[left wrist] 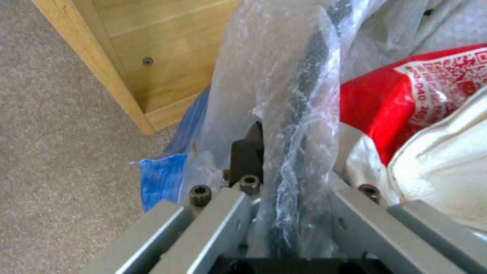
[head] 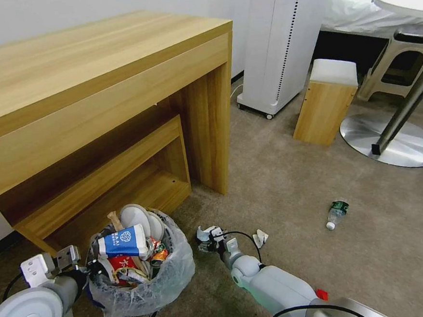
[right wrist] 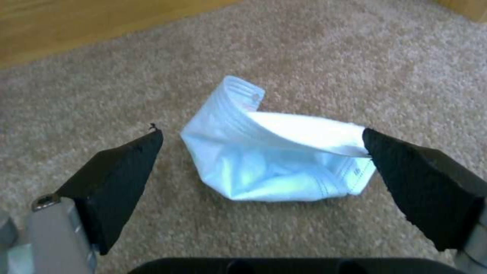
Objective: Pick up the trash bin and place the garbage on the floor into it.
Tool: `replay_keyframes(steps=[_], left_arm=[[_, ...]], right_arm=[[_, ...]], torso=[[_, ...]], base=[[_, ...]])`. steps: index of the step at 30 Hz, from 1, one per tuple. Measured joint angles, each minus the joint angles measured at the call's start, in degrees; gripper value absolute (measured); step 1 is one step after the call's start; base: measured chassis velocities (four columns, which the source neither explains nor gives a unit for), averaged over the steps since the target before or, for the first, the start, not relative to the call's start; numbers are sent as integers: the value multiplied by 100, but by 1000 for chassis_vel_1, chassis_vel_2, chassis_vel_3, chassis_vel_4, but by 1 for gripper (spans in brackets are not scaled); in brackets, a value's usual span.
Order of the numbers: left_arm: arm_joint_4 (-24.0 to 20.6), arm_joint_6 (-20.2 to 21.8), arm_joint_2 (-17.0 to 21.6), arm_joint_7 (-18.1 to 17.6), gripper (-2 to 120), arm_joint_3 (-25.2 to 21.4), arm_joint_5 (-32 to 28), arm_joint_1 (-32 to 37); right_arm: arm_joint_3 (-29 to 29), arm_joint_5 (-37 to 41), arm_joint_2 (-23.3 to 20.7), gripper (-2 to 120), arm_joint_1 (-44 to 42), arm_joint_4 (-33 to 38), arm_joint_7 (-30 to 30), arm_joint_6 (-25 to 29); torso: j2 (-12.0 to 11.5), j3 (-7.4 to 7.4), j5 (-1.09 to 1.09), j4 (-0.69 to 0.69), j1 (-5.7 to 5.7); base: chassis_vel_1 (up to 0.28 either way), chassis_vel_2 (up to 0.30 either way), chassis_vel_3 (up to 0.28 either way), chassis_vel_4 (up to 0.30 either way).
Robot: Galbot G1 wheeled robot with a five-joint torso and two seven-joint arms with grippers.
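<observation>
So the trash bin (head: 142, 274) sits upright on the floor (head: 281, 192) right by the wooden desk (head: 71, 91), stuffed to the top: a blue-and-white pack with a white logo I can't quite read, a red wrapper (left wrist: 401, 102) with a QR code and digits like "400-040", plus what look like two white slippers (head: 141, 219) poking up at the back. The left tool (left wrist: 276, 179) is clamped on the bin's rim, bag plastic pinched in with it. The right tool (right wrist: 261, 163) hangs low over the carpet just right of the bin, fingers spread wide on either side of one crumpled light-blue face mask, not squeezing it. A white scrap (head: 260, 238) lies near it. One clear green-labelled bottle (head: 337, 213) lies on its side well off to the right, cap pointing toward the robot.
</observation>
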Motion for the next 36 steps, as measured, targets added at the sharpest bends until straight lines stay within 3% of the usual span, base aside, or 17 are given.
replay_keyframes(steps=[18,26,28,30,33,36], left_arm=[[10,-14,-60,81,0,14,126,16],[16,-21,-89,129,0,23,193,37],[16,-23,-85,143,0,26,204,36],[16,-24,-80,148,0,27,205,35],[49,-25,-67,196,0,37,255,27],[64,-26,-67,215,0,48,286,24]], right_arm=[[52,-198,3,100,-70,-178,33,68],[60,-225,23,87,-94,-182,46,90],[61,-248,28,77,-102,-183,52,134],[60,-259,35,78,-99,-200,49,162],[38,-313,92,93,-18,-349,-30,257],[31,-350,137,99,29,-442,-45,266]], torso=[[0,0,0,0,0],[0,0,0,0,0],[0,0,0,0,0],[0,0,0,0,0],[0,0,0,0,0],[0,0,0,0,0]], base=[[0,0,0,0],[0,0,0,0],[0,0,0,0],[0,0,0,0],[0,0,0,0],[0,0,0,0]])
